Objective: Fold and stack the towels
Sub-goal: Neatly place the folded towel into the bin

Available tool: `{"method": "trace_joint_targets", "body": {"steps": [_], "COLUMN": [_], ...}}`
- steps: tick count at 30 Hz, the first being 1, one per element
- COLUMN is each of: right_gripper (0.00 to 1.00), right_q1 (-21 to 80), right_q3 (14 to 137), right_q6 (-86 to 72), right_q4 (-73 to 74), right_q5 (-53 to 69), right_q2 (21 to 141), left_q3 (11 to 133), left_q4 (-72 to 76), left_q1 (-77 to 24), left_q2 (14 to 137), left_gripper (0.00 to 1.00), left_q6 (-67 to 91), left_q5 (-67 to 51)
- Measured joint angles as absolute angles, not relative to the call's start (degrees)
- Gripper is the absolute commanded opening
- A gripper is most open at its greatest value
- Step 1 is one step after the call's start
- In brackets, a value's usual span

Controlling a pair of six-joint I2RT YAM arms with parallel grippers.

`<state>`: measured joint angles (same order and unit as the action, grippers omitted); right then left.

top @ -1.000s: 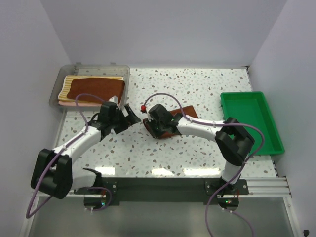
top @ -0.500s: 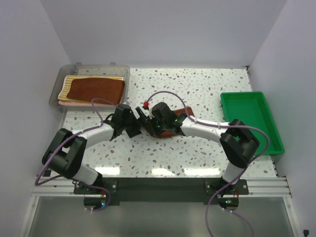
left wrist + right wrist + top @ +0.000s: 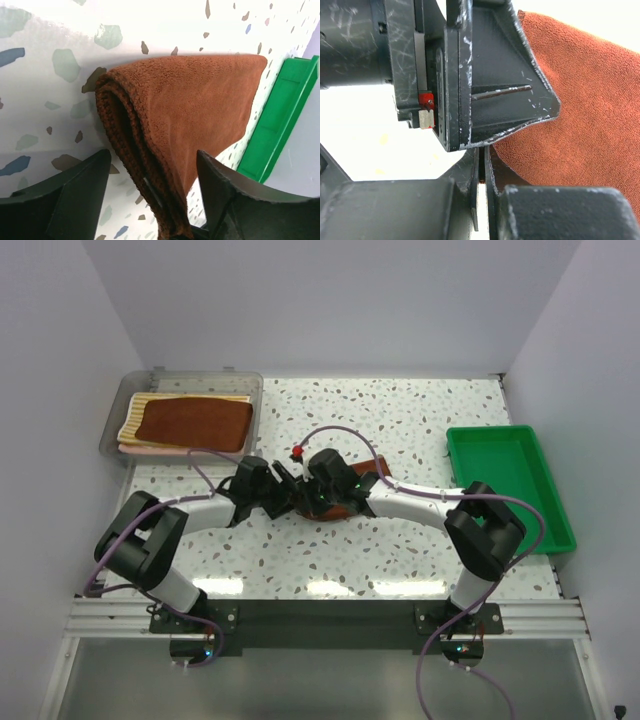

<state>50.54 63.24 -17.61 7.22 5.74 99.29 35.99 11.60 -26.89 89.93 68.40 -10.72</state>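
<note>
A folded rust-brown towel (image 3: 383, 469) lies mid-table, and both grippers meet at its left end. My left gripper (image 3: 288, 498) is open. In the left wrist view its jaws straddle the towel's (image 3: 185, 110) thick folded edge with a gap on each side, gripper (image 3: 152, 200). My right gripper (image 3: 308, 498) is shut on the towel's edge. In the right wrist view its fingers (image 3: 482, 175) press together beside the cloth (image 3: 590, 110). Three more towels are stacked in the bin: rust-brown (image 3: 195, 423) on top, striped (image 3: 135, 410) and pink (image 3: 150, 450) beneath.
The clear grey bin (image 3: 255, 390) sits at the back left. A green tray (image 3: 505, 480) stands at the right edge, also seen past the towel as the green tray (image 3: 280, 120). The left gripper's black body (image 3: 490, 75) fills the right wrist view.
My left arm has swung right from beside the bin to the towel's left end, and its jaws have narrowed a little around the fold. The right gripper has held its place, shut.
</note>
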Motion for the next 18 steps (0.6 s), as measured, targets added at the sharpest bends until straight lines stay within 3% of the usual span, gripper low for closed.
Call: {"method": "trace_joint_targets", "body": {"steps": [5, 6, 9, 12, 13, 15, 16, 18], "right_gripper": [0.00, 0.00, 0.01, 0.18, 0.35, 0.50, 0.62, 0.72], "right_q1": [50.5, 50.5, 50.5, 50.6, 50.6, 50.6, 50.6, 50.6], "right_q3": [63.2, 63.2, 63.2, 62.8, 62.8, 62.8, 62.8, 62.8], "right_q6": [-18.1, -18.1, -18.1, -18.1, -18.0, -18.0, -17.8, -17.2], "right_q4": [6.5, 6.4, 6.3, 6.3, 6.2, 6.2, 6.2, 6.6], "right_q5": [5.8, 5.8, 5.8, 5.7, 5.7, 5.8, 5.8, 5.7], "right_q2": [99.3, 99.3, 99.3, 99.3, 99.3, 99.3, 99.3, 99.3], "left_q3": [34.7, 34.7, 35.0, 36.2, 36.6, 37.7, 38.4, 40.2], "left_q4": [13.0, 13.0, 12.8, 12.1, 11.5, 10.6, 10.0, 8.1], "left_q1": [-27.4, -27.4, -27.5, -27.6, -27.6, -27.7, -27.7, -27.7], "left_q2": [90.1, 90.1, 90.1, 90.1, 90.0, 89.8, 89.6, 89.3], "left_gripper": [0.53, 0.42, 0.24, 0.04, 0.00, 0.00, 0.00, 0.00], "left_q6": [70.0, 70.0, 69.2, 67.6, 66.8, 65.5, 64.8, 62.7], "left_q5": [-9.6, -9.5, -9.1, -8.9, -8.8, -8.3, -7.9, -7.5]}}
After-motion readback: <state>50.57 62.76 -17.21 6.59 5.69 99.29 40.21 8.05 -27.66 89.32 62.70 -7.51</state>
